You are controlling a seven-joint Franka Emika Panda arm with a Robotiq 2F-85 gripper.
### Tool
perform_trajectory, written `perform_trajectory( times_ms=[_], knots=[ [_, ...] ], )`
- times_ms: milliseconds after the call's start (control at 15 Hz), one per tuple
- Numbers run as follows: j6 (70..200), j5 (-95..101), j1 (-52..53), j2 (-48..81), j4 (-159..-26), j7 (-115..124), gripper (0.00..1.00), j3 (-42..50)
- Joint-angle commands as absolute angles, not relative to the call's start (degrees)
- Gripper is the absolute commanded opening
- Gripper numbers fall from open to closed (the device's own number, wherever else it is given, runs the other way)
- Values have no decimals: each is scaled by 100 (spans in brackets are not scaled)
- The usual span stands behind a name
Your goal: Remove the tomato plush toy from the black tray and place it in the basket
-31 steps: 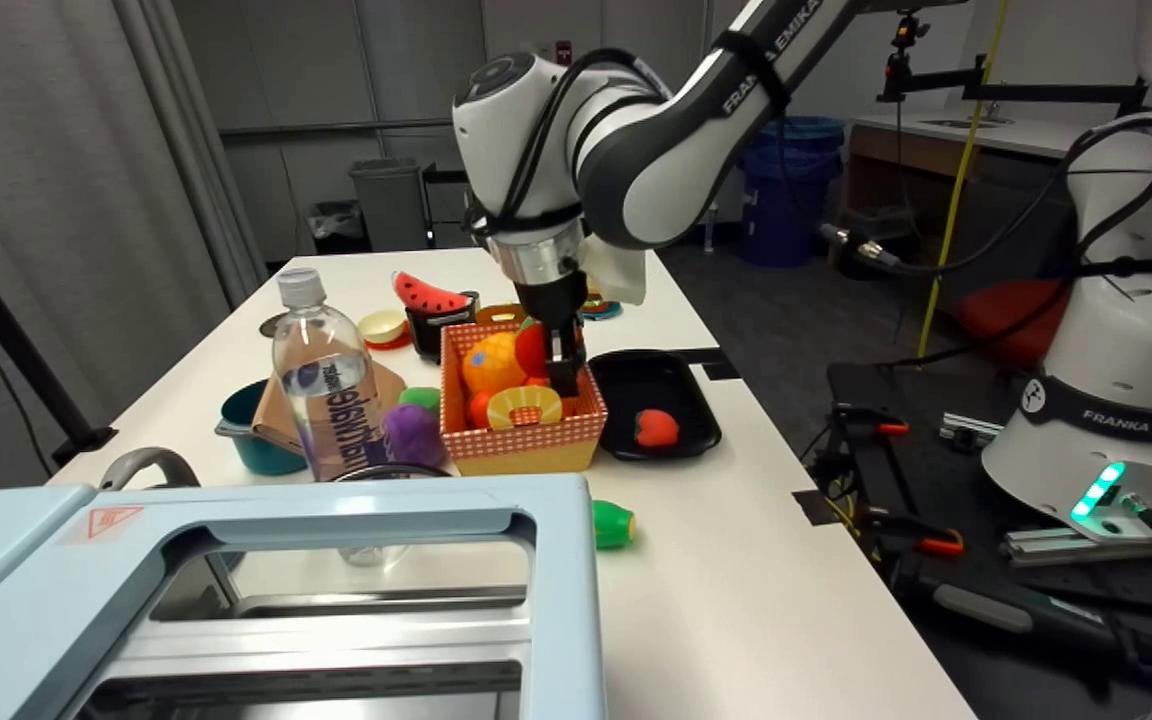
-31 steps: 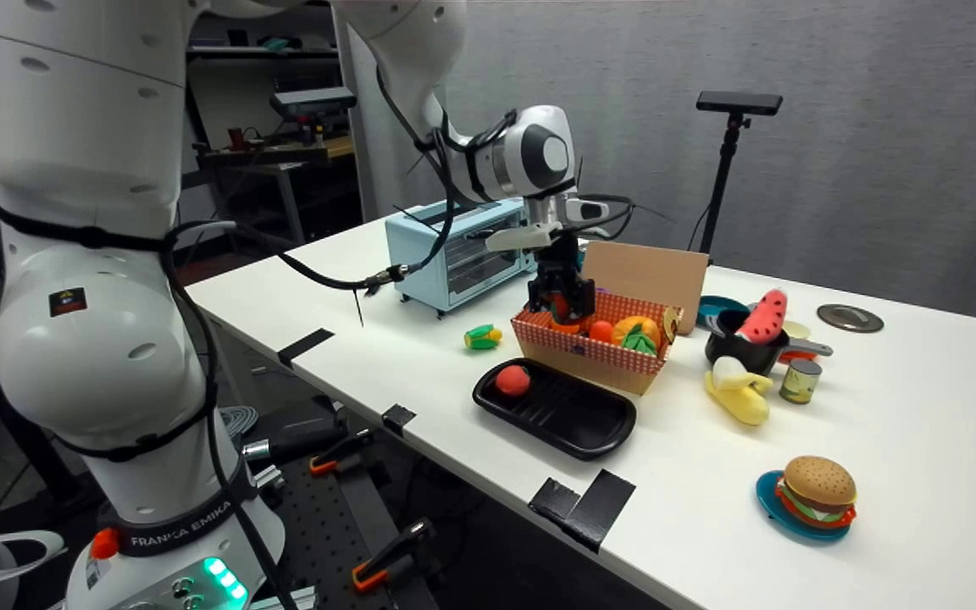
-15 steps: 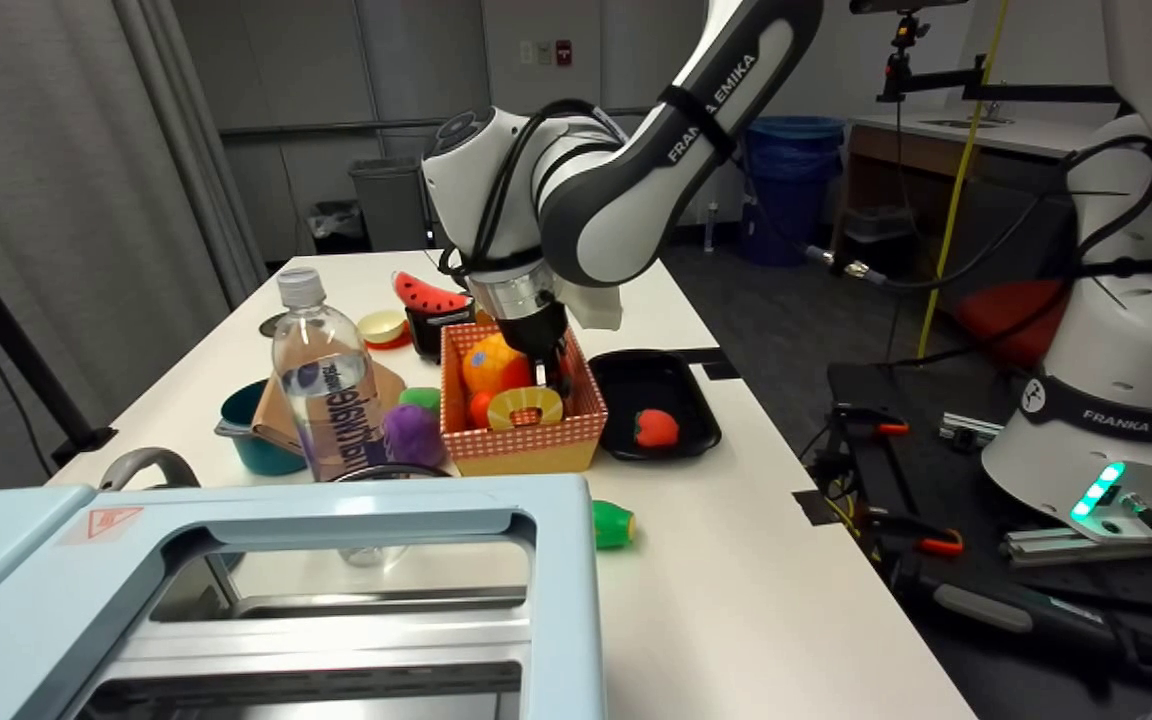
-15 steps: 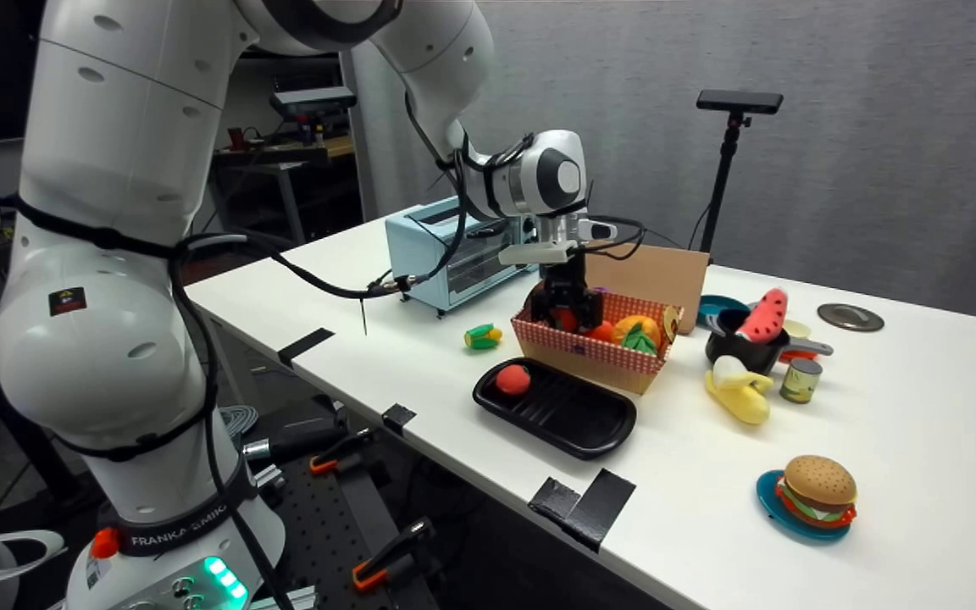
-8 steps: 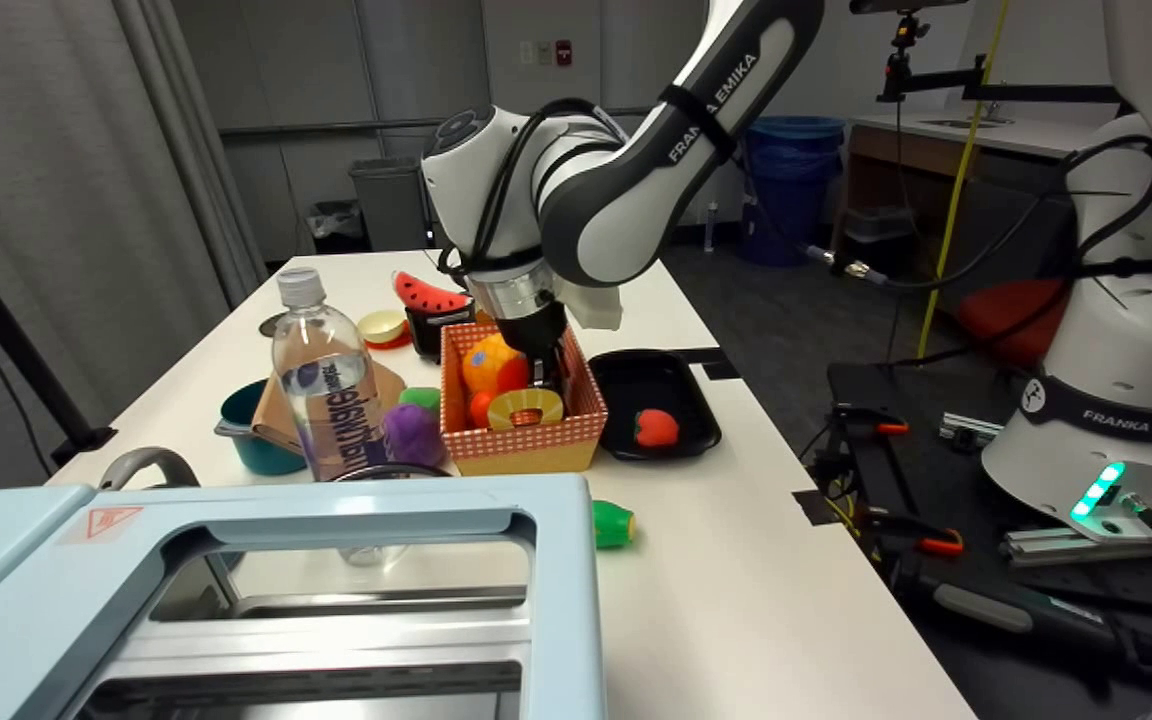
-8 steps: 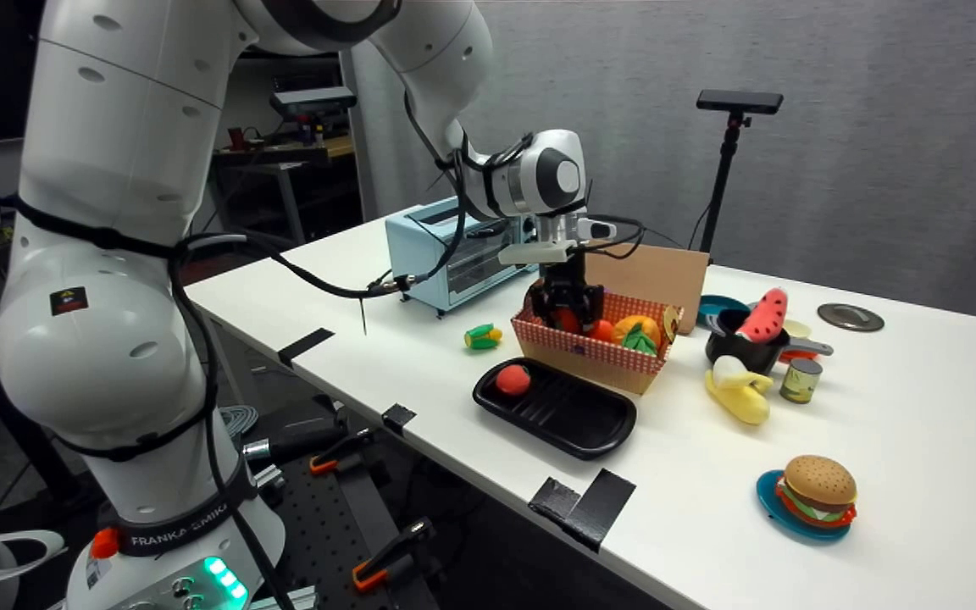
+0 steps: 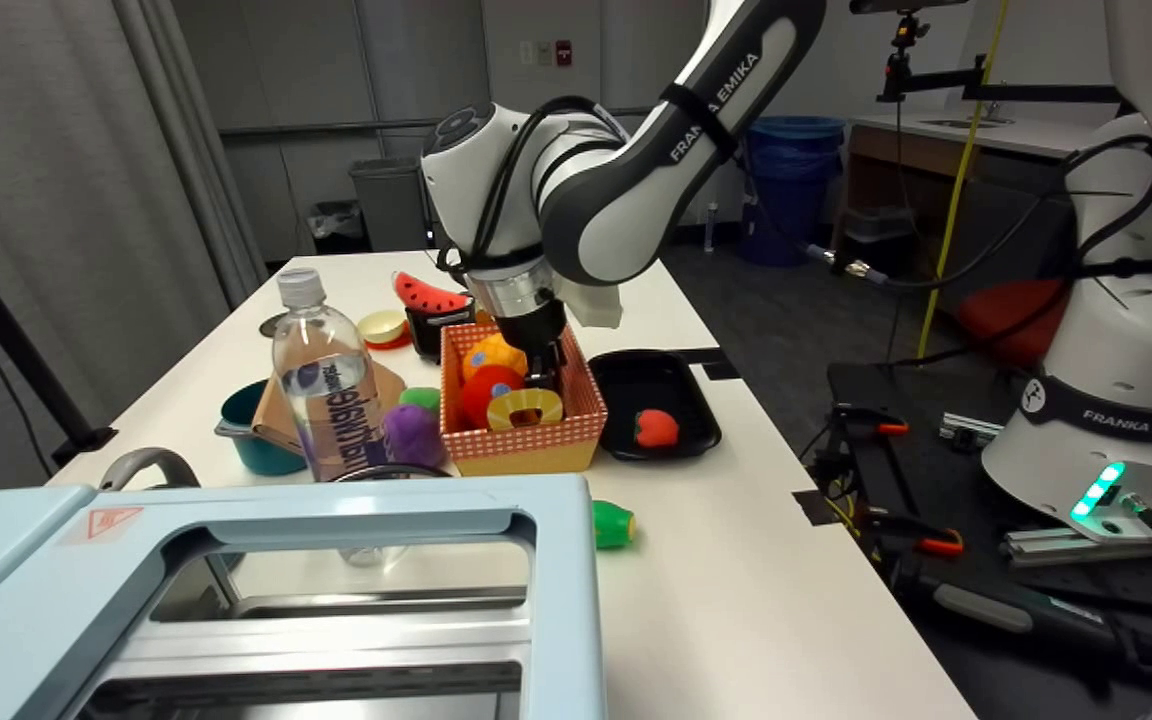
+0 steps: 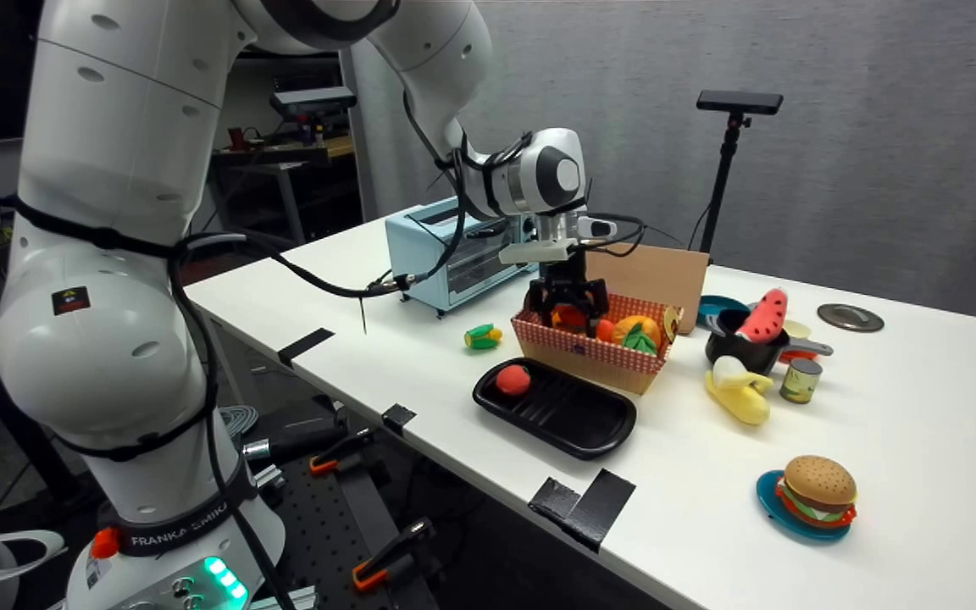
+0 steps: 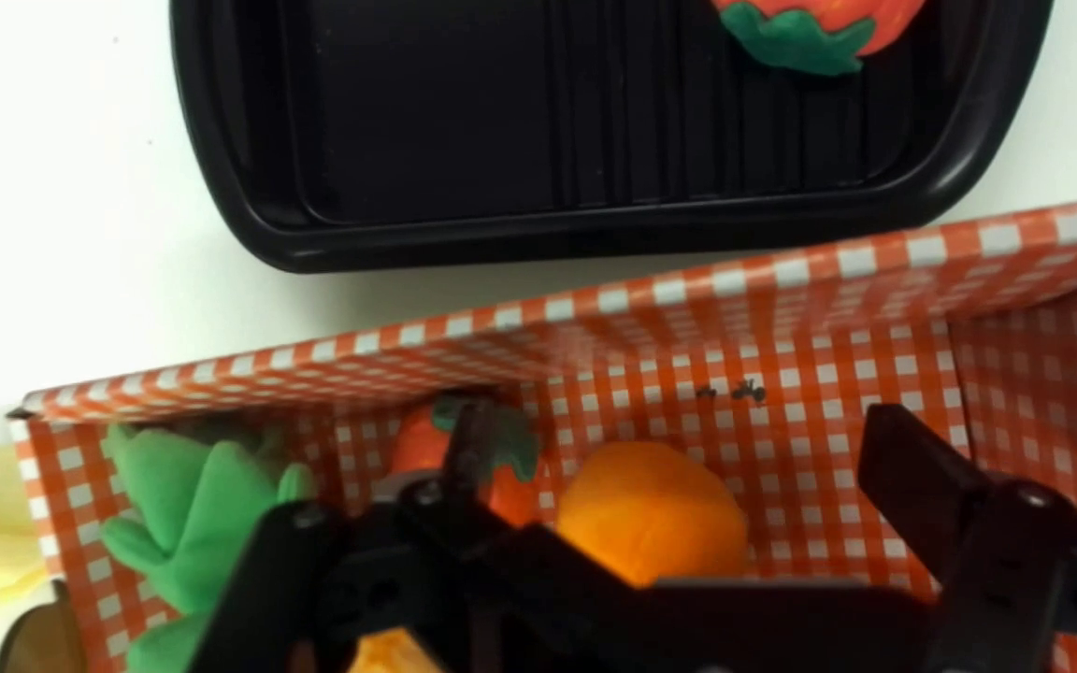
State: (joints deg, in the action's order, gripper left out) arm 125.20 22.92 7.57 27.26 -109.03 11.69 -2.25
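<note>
The tomato plush toy (image 7: 477, 394), round and bright red, rests inside the basket (image 7: 526, 457) beside my gripper (image 7: 542, 376). The wrist view hides this toy behind the gripper body. The open gripper (image 9: 679, 439) reaches down into the basket, its two fingers wide apart. Below the gap lies an orange round toy (image 9: 653, 509), apart from both fingers. A red toy with green leaves (image 9: 512, 495) sits partly behind a finger. Alongside the basket stands the black tray (image 8: 590, 415), with a smaller red toy (image 8: 512, 380) at one end.
The basket's checked wall (image 9: 595, 308) rises between gripper and tray. In an exterior view, a green-and-yellow corn toy (image 8: 482, 337), a banana toy (image 8: 740, 394) and a cardboard piece (image 8: 649, 275) surround the basket. A water bottle (image 7: 321, 400) and purple toy (image 7: 414, 435) stand nearby.
The arm came down into the basket, then held still while the fingers spread apart. The tomato plush toy came free and shifted away from the gripper, beside the pineapple-ring toy.
</note>
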Motion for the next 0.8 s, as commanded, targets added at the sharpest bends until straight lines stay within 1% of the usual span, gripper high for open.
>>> perform_trajectory(
  times_ms=[0, 200, 267, 733],
  knots=[
    [12643, 2310, 879, 2446, -11009, 1170, 100, -109],
    [12612, 1706, 717, 2238, -11023, 916, 100, -303],
    [12616, 1989, 846, 2500, -10898, 1095, 100, -160],
    [12609, 1833, 834, 2346, -10931, 1053, 100, -198]
  ],
)
